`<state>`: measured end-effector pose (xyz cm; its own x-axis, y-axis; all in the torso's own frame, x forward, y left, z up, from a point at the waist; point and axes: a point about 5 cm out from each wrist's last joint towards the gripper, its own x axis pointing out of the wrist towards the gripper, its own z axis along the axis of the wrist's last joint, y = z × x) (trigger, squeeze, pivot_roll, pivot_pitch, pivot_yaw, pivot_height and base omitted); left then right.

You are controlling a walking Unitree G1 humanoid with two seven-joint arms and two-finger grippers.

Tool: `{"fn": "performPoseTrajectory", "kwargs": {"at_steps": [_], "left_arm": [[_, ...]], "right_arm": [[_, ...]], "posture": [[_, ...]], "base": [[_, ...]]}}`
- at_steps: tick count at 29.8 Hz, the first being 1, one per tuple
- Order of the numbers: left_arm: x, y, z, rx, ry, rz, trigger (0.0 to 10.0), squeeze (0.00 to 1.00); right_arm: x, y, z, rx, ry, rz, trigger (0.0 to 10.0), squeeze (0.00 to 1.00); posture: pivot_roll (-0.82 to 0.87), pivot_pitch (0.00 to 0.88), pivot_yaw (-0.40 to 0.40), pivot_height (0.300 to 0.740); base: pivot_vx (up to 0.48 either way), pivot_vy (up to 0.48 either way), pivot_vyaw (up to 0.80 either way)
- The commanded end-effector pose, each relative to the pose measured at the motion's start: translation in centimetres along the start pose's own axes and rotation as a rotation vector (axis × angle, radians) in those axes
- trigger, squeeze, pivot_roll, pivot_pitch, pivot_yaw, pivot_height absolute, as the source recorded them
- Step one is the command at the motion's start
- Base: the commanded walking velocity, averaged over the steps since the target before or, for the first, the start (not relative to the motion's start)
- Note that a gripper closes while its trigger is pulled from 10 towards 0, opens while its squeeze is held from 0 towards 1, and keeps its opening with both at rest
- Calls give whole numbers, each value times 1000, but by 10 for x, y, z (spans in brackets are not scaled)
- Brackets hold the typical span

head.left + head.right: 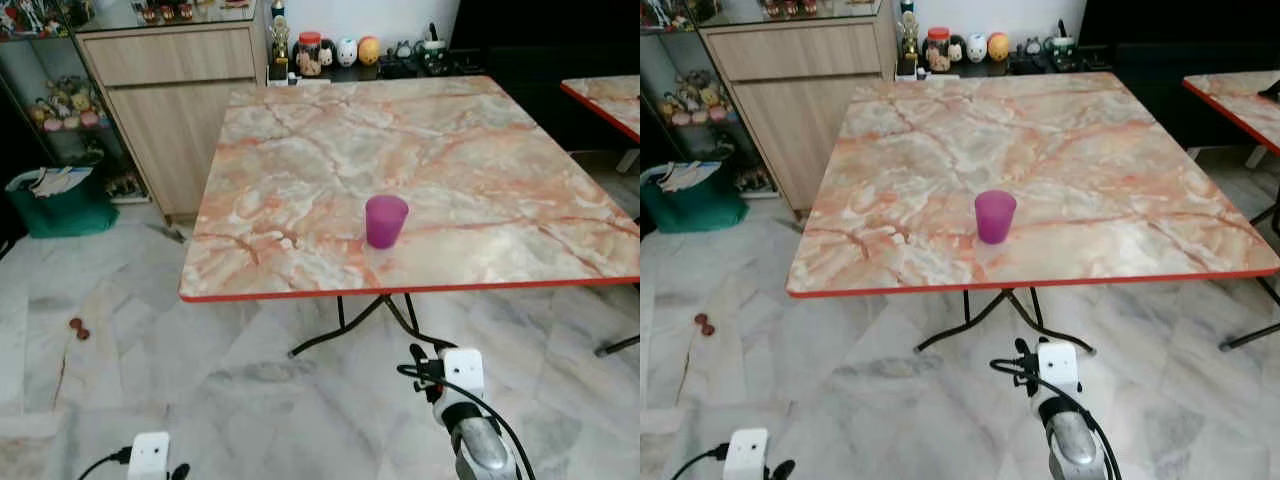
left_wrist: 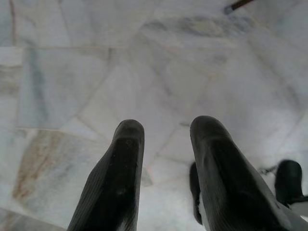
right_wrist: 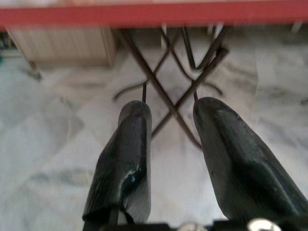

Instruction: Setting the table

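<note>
A small purple plastic cup [image 1: 386,220] stands upright on the square table [image 1: 300,150] with the pink-and-cream marble-patterned top and red edge. It sits mouth up, its long axis vertical, wider at the rim than at the base. It is close to the near edge of the table, a little left of the middle of that edge, with bare tabletop all around it.

Both of the robot's arms are low, below the table's near edge and well apart from the cup. The right gripper [image 3: 168,113] is held in front of the table, beneath and nearer than the cup; its two long black fingers [image 3: 127,159] point toward the red edge and the crossed dark metal folding legs [image 3: 178,91] under the top. Its jaws stand apart with a moderate gap and hold nothing. The right arm's silver wrist and white camera block [image 1: 462,372] show at the near right, lower than the tabletop.

The left gripper [image 2: 166,125] hangs at the near left, far from the cup, pointing down at the pale marble-tiled floor [image 2: 96,72]. Its jaws are also parted by a moderate gap and empty.

Beyond the table's far left corner stands a light wooden cabinet [image 1: 170,90], and along the far wall a row of small jars and figurines [image 1: 330,50]. A green bag [image 1: 60,205] sits on the floor at the left, and the corner of a second marble-topped table [image 1: 610,100] shows at the far right.
</note>
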<state>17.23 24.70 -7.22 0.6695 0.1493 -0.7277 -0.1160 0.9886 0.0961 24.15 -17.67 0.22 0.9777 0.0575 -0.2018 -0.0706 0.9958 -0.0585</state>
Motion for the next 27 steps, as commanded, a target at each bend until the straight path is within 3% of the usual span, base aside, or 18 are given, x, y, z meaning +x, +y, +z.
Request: {"fn": "performPoseTrajectory", "kwargs": {"at_steps": [1, 9, 14, 27], "left_arm": [[-1, 7, -3, 2, 25, 20, 10000, 0], [-2, 18, -3, 8, 35, 52, 10000, 0], [-5, 23, -8, -5, 51, 73, 10000, 0], [-14, 19, -33, -41, 97, 64, 10000, 0]], "right_arm": [[0, 1, 11, -2, -47, -8, 10000, 0], [3, -1, 47, -22, -176, -43, 10000, 0], [15, -1, 77, -6, -260, -73, 10000, 0], [25, -9, 102, -17, -293, -59, 10000, 0]], "posture": [[-78, 0, 80, 740], [-108, 0, 123, 740], [-99, 0, 131, 740], [-47, 0, 77, 740]], "base": [[0, 0, 0], [0, 0, 0], [0, 0, 0], [0, 0, 0]]}}
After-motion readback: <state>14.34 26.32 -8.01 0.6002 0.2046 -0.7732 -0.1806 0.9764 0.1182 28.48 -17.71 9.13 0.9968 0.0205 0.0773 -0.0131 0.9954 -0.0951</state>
